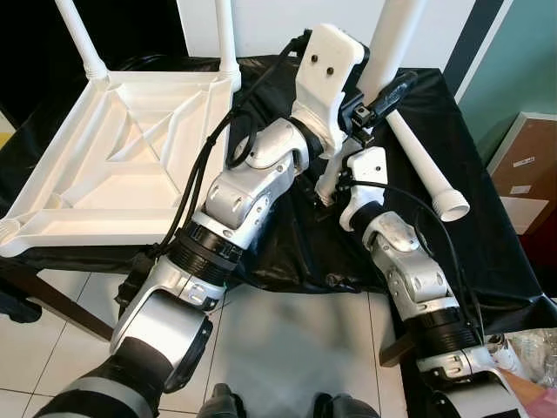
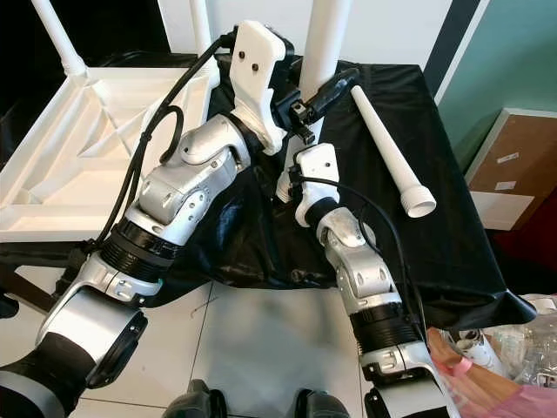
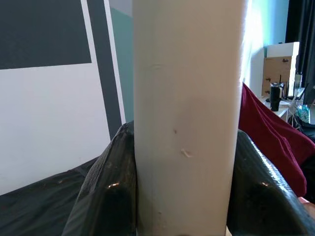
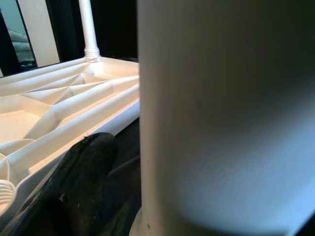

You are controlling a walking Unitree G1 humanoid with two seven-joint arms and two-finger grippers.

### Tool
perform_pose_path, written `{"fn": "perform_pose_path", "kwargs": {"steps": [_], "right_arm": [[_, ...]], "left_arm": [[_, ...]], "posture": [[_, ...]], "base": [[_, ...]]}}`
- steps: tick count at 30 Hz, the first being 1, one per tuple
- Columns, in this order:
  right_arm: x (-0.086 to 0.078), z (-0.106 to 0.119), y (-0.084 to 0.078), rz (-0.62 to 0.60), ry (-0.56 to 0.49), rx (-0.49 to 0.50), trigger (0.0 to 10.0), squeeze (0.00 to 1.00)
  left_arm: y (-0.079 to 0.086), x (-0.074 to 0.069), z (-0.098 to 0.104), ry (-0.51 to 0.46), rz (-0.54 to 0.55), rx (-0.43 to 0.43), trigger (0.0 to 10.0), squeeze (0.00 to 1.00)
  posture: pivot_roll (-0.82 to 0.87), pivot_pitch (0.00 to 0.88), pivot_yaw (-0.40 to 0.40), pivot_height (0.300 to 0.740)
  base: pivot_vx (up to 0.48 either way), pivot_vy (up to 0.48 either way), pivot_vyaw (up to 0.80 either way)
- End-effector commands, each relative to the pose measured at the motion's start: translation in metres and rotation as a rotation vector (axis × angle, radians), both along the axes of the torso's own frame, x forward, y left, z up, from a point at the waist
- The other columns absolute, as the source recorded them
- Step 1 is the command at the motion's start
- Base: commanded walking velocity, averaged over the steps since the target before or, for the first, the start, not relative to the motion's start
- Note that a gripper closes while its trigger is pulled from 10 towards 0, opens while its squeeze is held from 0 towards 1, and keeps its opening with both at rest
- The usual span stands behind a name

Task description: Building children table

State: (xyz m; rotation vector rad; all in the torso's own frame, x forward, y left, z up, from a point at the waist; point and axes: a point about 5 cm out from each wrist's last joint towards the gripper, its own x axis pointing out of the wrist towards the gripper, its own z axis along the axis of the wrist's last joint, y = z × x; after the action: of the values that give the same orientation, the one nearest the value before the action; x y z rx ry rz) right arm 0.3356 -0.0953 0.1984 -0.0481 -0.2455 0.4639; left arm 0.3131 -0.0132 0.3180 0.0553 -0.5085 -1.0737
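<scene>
The left tool (image 1: 376, 97) is clamped on an upright white leg (image 1: 393, 43) standing well clear of the inverted table frame (image 1: 113, 157), its long axis vertical; the right tool's (image 1: 335, 185) grip cannot be told.

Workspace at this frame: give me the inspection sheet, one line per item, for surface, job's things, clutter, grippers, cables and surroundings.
Surface: black cloth draped over the work table, hanging off its front edge.
Job's things: white tabletop lying upside down at the robot's left, two legs already standing in its far corners; one held leg upright at centre; one loose leg lying on the cloth at the right.
Clutter: plastic packaging low at the right.
Grippers: left gripper shut on the held leg, a finger on each side; right gripper at the same leg lower down, grip unclear.
Cables: black cables running along the left arm.
Surroundings: tiled floor, cardboard box, teal wall.
</scene>
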Motion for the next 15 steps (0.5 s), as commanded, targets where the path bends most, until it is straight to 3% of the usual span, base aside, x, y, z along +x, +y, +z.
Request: {"fn": "perform_pose_path", "kwargs": {"steps": [1, 2, 3, 4, 15], "right_arm": [[0.0030, 0.0025, 0.0034, 0.001, -0.002, -0.006, 9.1, 0.00], [0.0035, 0.0028, 0.0036, -0.002, -0.004, -0.006, 9.1, 0.00], [0.0040, 0.0030, 0.0033, -0.005, -0.004, -0.004, 2.0, 0.00], [0.0044, 0.0028, 0.0026, -0.010, -0.003, 0.001, 0.0, 0.00], [0.0056, -0.0010, -0.0028, -0.044, 0.009, 0.015, 0.0, 0.00]], "left_arm": [[-0.0182, -0.0186, 0.0005, -0.042, -0.104, 0.020, 10.0, 0.00], [-0.0184, -0.0190, -0.0001, -0.046, -0.112, 0.023, 10.0, 0.00], [-0.0186, -0.0190, -0.0006, -0.047, -0.116, 0.026, 10.0, 0.00], [-0.0186, -0.0188, -0.0007, -0.047, -0.118, 0.027, 10.0, 0.00], [-0.0201, -0.0180, -0.0006, -0.045, -0.113, 0.029, 10.0, 0.00]], "posture": [[0.00, 0.068, -0.027, 0.740], [0.00, 0.068, -0.027, 0.740], [0.00, 0.071, -0.028, 0.740], [0.00, 0.072, -0.028, 0.740], [-0.02, 0.092, -0.025, 0.740]], "base": [[0.000, 0.000, 0.00], [0.000, 0.000, 0.00], [0.000, 0.000, 0.00], [0.000, 0.000, 0.00], [0.000, 0.000, 0.00]]}}
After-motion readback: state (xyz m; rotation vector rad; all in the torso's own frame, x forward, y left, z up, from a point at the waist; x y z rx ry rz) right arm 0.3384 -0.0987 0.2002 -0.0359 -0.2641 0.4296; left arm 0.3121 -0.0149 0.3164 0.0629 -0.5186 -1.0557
